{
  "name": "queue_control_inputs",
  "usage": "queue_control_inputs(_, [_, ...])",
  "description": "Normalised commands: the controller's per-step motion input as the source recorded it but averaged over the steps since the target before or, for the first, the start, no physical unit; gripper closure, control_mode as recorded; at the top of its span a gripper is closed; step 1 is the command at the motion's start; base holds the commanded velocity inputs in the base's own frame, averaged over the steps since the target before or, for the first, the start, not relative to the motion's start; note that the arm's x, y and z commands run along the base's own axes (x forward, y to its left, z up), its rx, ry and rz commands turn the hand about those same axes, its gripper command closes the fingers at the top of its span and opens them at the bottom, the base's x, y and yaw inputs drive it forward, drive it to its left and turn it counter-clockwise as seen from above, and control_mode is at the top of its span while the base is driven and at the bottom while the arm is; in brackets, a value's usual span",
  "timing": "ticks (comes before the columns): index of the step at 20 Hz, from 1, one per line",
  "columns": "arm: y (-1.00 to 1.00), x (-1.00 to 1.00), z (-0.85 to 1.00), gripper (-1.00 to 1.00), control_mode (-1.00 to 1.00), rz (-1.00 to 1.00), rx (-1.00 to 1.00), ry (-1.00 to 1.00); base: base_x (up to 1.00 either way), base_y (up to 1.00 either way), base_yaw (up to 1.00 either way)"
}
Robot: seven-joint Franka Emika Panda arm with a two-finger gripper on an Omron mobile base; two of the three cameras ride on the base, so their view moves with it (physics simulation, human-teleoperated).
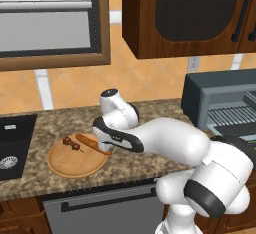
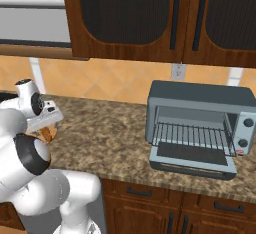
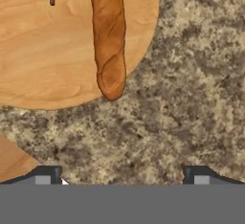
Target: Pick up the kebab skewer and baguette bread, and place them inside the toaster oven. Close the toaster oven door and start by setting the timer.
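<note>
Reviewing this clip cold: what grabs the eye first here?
The white arm bends low over a round wooden board on the granite counter, jaws wide apart just short of the baguette bread, with the kebab skewer beside it. To the right, the toaster oven stands with its door dropped open.

Glossy white rounded arm [image 1: 170, 145] segments, dark joint bands, dark-tipped pincer [image 3: 122, 175].

Left base view: the arm covers the near end of the baguette [image 1: 86, 139] and the right rim of the wooden board [image 1: 75, 165]; the pincer itself is visible below the wrist. The toaster oven [image 1: 210, 93] is cut by the right edge. Skewer [image 1: 73, 144] chunks too small to count. Hand view: baguette and skewer stick run off the top edge.
</note>
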Motion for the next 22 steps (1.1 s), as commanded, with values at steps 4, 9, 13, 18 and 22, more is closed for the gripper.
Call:
queue_control_inputs(4, [0.81, 0.45, -0.55, -1.0, -1.0, 0.03, 0.0, 0.02, 0.0, 0.0, 0.0])
queue_control_inputs(9, [0.35, 0.59, -0.51, -1.0, -1.0, 0.0, 0.0, 0.0, 0.0, 0.0, 0.0])
queue_control_inputs(13, [0.31, 0.56, -0.34, -1.0, -1.0, 0.0, 0.0, 0.0, 0.0, 0.0, 0.0])
queue_control_inputs(18, [0.15, 0.19, -0.32, -1.0, -1.0, 0.0, 0.0, 0.0, 0.0, 0.0, 0.0])
queue_control_inputs(22, [0.01, 0.1, -0.25, -1.0, -1.0, 0.0, 0.0, 0.0, 0.0, 0.0, 0.0])
